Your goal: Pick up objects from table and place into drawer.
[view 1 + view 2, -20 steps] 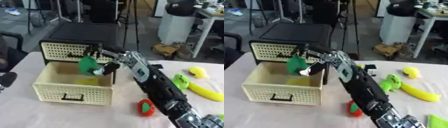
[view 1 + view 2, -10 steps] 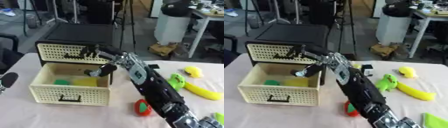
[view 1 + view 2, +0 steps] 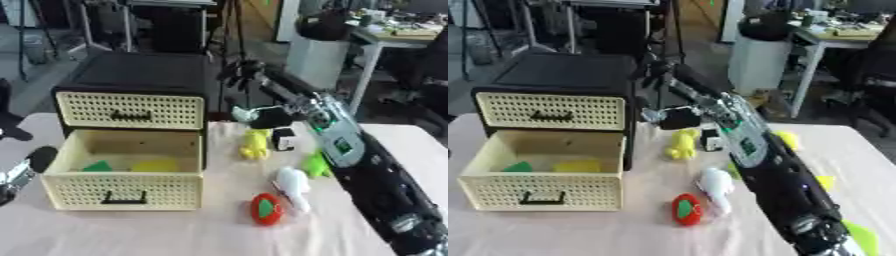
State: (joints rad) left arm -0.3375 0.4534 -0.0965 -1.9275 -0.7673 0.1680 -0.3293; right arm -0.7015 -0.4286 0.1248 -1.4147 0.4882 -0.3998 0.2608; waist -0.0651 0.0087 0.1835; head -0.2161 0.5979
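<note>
my right hand (image 3: 249,72) was raised above the table, beside the top right corner of the black cabinet (image 3: 140,75), its fingers spread and holding nothing. the cream drawer (image 3: 122,189) stood pulled out below the closed upper one, and in it lay a green piece (image 3: 98,166) next to a yellow piece (image 3: 156,165). on the table (image 3: 192,235), right of the drawer, lay a yellow toy (image 3: 255,144), a white object (image 3: 293,185), a red and green object (image 3: 266,210) and a green object (image 3: 316,164). my left hand (image 3: 12,178) showed blurred at the left edge; i could not tell its fingers.
</note>
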